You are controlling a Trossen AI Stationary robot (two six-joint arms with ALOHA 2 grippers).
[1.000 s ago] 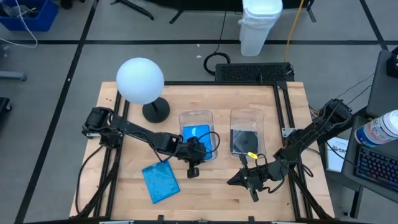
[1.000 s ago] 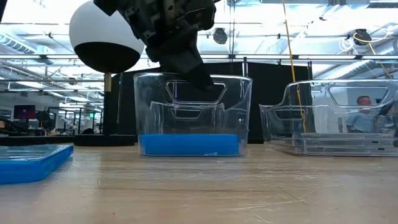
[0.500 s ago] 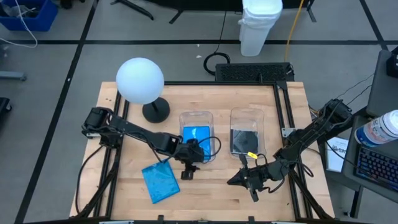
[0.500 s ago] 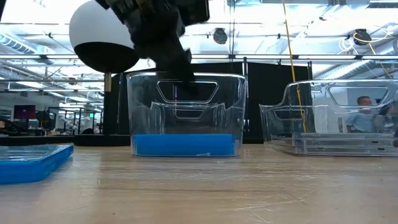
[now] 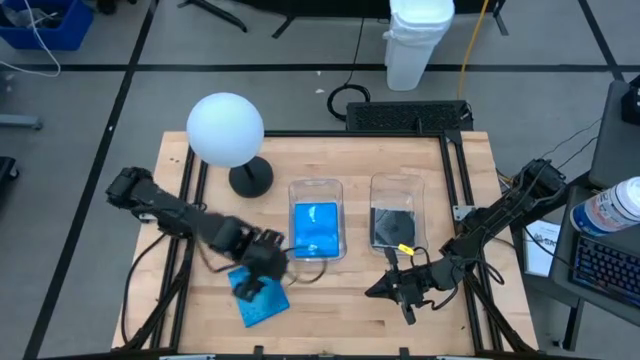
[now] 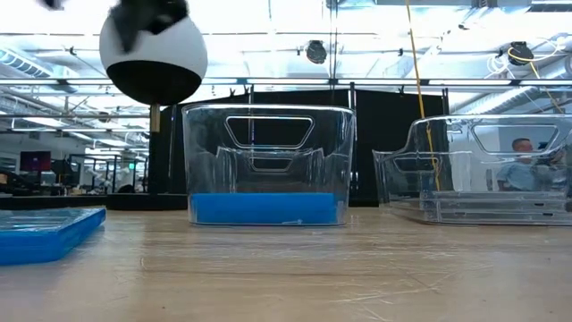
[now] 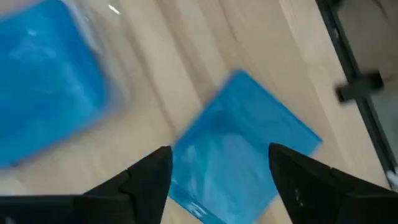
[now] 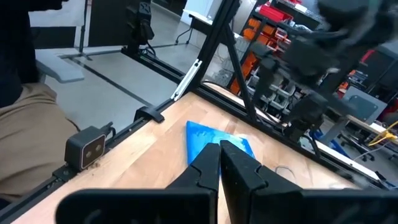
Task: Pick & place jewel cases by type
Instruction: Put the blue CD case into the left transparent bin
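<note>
One blue jewel case [image 5: 262, 298] lies flat on the table at the near left, and it also shows in the low view [image 6: 40, 233]. My left gripper [image 7: 217, 174] hangs open above it, pointing steeply down, with a finger over each side and no touch [image 5: 252, 287]. A second blue jewel case [image 5: 317, 228] lies flat in the left clear bin [image 5: 316, 186]. A dark jewel case [image 5: 392, 226] lies in the right clear bin [image 5: 398, 183]. My right gripper [image 5: 383, 291] waits shut, level, near the table's front edge, right of the middle [image 8: 219, 163].
A white globe lamp [image 5: 226, 130] on a dark round base [image 5: 250, 180] stands at the far left. Dark frame rails [image 5: 455, 170] run along the table's sides. Bare wood lies between the blue case and my right gripper. A person sits beyond the table [image 6: 521, 165].
My left gripper has come up out of the left bin and swung toward the table's near left, tipping steeply down over the blue case on the table. The blue case in the bin stays lying there. The bin has slid a little to the left.
</note>
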